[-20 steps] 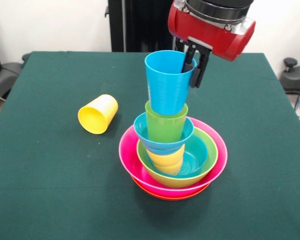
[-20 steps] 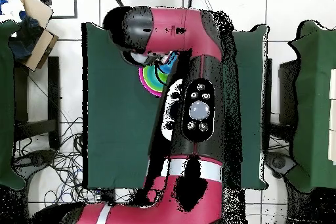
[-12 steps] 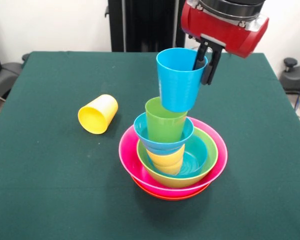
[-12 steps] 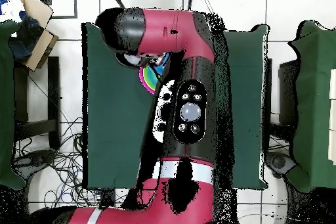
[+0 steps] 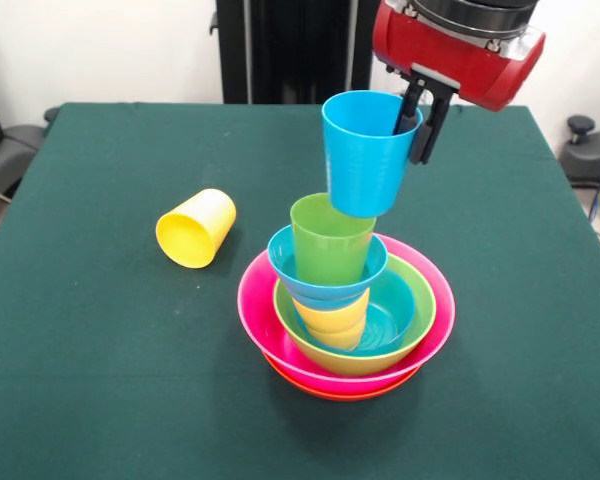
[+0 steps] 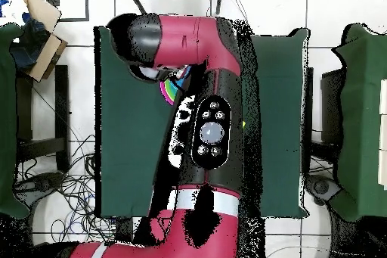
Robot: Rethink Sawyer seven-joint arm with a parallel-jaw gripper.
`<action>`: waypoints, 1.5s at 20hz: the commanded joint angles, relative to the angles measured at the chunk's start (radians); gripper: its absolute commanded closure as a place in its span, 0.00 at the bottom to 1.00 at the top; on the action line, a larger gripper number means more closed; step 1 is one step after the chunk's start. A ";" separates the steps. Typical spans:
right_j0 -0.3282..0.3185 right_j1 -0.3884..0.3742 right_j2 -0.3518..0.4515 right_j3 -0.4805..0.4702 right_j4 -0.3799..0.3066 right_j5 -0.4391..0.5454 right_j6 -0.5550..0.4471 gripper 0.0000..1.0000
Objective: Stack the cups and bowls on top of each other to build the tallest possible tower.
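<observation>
Light blue cup (image 5: pixel 365 152) lifted further up-right off green cup (image 5: pixel 330 240); hand (image 5: pixel 420 118) clamped on rim, apparently tilted; tower (image 5: pixel 345 310) centre frame.

A green table (image 5: pixel 100 400) carries the tower (image 5: pixel 345 320) and a toppled yellow cup (image 5: pixel 196 228).

- No text, label, brand, number or sign can be read in either view.
- The cups, the bowls and the red arm casing in the front view carry no lettering that shows.
- The round buttons on the arm in the overhead view bear no marks that can be made out.
</observation>
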 commanded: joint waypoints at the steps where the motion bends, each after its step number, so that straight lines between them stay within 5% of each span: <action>1: 0.021 0.033 0.017 0.106 0.001 -0.057 0.169 1.00; 30: 0.030 0.039 -0.008 0.110 0.016 -0.086 0.161 1.00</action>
